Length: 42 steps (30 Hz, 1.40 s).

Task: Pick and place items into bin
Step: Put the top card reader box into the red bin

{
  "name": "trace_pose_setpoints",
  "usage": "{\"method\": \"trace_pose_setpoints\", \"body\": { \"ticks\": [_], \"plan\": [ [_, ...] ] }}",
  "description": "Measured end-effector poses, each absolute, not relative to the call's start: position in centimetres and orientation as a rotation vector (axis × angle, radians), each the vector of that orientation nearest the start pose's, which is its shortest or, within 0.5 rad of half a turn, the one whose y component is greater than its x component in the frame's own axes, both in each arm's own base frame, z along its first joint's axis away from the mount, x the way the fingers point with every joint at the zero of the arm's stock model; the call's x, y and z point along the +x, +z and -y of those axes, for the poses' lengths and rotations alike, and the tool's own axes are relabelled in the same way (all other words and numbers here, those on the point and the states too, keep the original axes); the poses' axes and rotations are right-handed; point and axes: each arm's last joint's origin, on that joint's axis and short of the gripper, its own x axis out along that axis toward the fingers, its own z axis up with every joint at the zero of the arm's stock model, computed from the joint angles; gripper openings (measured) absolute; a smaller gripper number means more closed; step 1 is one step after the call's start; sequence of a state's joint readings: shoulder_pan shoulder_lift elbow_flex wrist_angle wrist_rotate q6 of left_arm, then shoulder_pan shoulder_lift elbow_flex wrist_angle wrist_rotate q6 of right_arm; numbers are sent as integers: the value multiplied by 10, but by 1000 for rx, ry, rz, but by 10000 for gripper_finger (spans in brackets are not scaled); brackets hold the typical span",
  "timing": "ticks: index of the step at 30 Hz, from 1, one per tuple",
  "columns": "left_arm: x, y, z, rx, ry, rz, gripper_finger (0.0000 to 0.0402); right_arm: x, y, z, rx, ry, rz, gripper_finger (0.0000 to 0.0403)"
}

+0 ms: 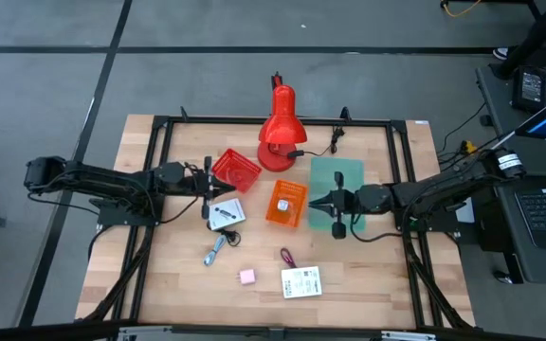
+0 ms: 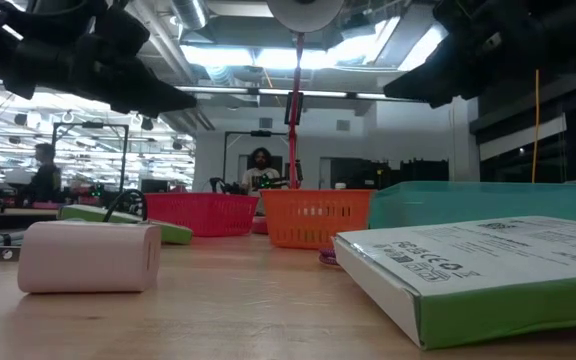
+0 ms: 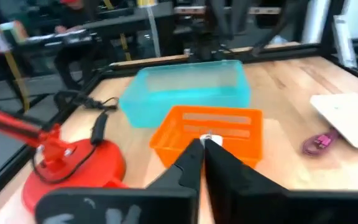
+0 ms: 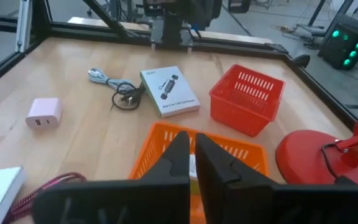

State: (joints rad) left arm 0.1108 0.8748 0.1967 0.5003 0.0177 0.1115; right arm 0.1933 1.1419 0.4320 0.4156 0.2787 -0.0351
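Three bins stand mid-table: a red basket (image 1: 235, 170), an orange basket (image 1: 287, 202) with a small white item (image 1: 285, 202) inside, and a teal bin (image 1: 336, 188). Loose on the wood lie a white box (image 1: 226, 215) beside a black cable (image 4: 120, 93), a blue-silver piece (image 1: 214, 251), a pink cube (image 1: 246, 277), a maroon cord (image 1: 285, 256) and a white printed box (image 1: 301, 281). My left gripper (image 1: 218, 190) is shut in the air left of the red basket. My right gripper (image 1: 313, 202) is shut above the orange basket's right rim, holding nothing.
A red desk lamp (image 1: 278, 133) stands behind the baskets, its black cord trailing to the right. A black frame (image 1: 159, 142) runs around the table edges. Bare wood lies along the near edge, left of the pink cube.
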Motion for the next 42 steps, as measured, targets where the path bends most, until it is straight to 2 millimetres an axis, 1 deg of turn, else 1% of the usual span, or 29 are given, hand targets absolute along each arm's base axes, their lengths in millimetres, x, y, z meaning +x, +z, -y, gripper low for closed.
{"method": "trace_pose_setpoints", "body": {
  "ticks": [4, 9, 14, 18, 24, 28, 36, 42],
  "plan": [
    [168, 182, -18, 64, 93, -209, 44, 224, 202, -34, -116, -86, -289, 1],
    [156, 188, -18, 5, 141, -209, 92, 224, 202, -34, -129, -85, -290, 4],
    [141, 190, -17, -108, 151, -229, 134, 224, 202, -34, -130, -84, -291, 5],
    [129, 187, -15, -190, 162, -276, 155, 224, 202, -34, -132, -84, -291, 5],
    [119, 185, -14, -277, 164, -301, 161, 224, 201, -34, -155, -80, -292, 5],
    [116, 182, -12, -386, 140, -340, 161, 225, 202, -32, -154, -85, -292, 5],
    [106, 163, -11, -683, 253, -534, 166, 226, 202, -23, -149, -127, -296, 5],
    [104, 158, -10, -820, 314, -577, 167, 227, 204, -17, -141, -153, -276, 5]
  ]
}}
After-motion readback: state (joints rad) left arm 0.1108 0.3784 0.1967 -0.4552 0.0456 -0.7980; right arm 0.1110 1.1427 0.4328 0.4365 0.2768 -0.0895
